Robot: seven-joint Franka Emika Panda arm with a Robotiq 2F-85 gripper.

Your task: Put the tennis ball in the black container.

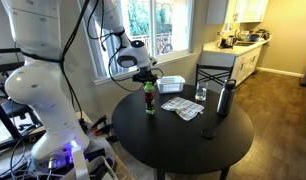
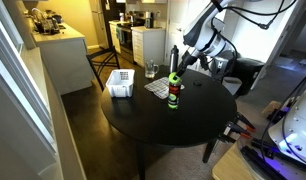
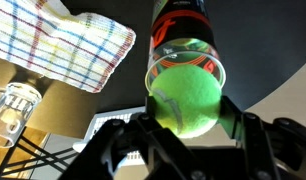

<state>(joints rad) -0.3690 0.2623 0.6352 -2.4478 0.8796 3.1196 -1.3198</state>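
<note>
The tennis ball (image 3: 186,97) is yellow-green and fuzzy, and it is held between my gripper's (image 3: 187,112) two black fingers. It sits right at the rim of the black container (image 3: 180,30), a tall dark can with a greenish base. In both exterior views the can (image 1: 149,101) (image 2: 174,96) stands upright on the round black table (image 1: 183,145). The ball (image 1: 148,86) (image 2: 174,79) is at its mouth and my gripper (image 1: 145,76) (image 2: 179,66) is directly above it. The fingers touch the ball on both sides.
A checkered cloth (image 3: 68,50) (image 1: 181,105) lies beside the can. A clear glass (image 1: 201,93) (image 3: 11,110), a tall silver flask (image 1: 225,97) and a white basket (image 1: 171,84) (image 2: 120,83) stand on the table. A chair (image 1: 215,74) is behind it.
</note>
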